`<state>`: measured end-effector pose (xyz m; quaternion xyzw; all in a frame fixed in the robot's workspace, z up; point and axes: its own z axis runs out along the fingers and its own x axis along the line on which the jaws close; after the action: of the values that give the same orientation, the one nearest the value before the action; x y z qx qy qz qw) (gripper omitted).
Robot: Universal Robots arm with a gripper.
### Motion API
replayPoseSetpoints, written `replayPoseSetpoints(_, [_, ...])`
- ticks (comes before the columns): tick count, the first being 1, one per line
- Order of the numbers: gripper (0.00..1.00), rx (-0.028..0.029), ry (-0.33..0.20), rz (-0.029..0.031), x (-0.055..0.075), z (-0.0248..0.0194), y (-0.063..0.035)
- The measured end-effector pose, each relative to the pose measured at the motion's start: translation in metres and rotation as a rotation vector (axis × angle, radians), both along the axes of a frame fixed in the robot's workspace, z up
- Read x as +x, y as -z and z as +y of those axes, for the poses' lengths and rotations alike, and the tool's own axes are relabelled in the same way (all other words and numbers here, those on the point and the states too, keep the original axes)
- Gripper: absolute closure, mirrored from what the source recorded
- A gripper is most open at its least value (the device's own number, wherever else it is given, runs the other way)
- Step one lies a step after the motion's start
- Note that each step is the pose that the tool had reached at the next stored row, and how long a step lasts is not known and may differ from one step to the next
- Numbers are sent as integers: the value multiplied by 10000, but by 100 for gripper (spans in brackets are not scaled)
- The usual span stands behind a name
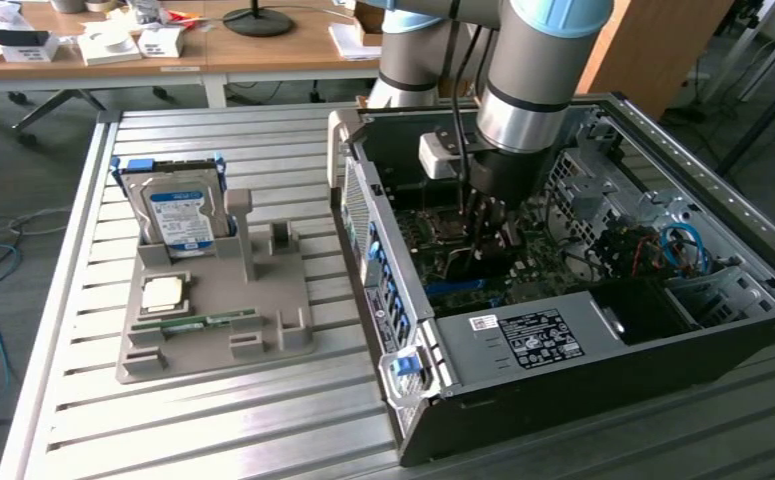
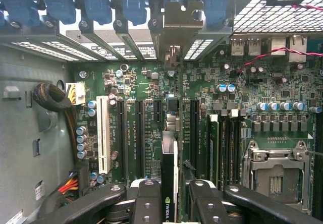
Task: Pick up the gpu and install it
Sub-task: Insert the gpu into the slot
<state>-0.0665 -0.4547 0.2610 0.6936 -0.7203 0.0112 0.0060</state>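
The gpu (image 2: 168, 158) shows edge-on in the wrist view as a thin dark card with a small green logo. It runs from my fingers toward the case's rear slot openings, where its silver end bracket (image 2: 175, 19) stands among the blue clips. My gripper (image 2: 169, 196) is shut on the gpu, with one black finger (image 2: 145, 200) on each side. The card stands over the long black slots of the green motherboard (image 2: 136, 82); I cannot tell if it is seated. In the exterior view my gripper (image 1: 485, 222) reaches down inside the open computer case (image 1: 627, 330).
On the grey fixture (image 1: 214, 300) at the exterior view's left are a blue-labelled hard drive (image 1: 178, 215), a processor chip (image 1: 163, 292) and a green memory stick (image 1: 200, 322). Inside the case are a power supply (image 1: 534, 338), cables (image 1: 674, 245), a processor socket (image 2: 275, 171) and a white slot (image 2: 103, 133).
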Motion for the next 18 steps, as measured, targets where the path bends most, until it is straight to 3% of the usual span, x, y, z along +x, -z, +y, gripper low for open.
replayPoseSetpoints(18, [74,2,0,-1,-15,3,15])
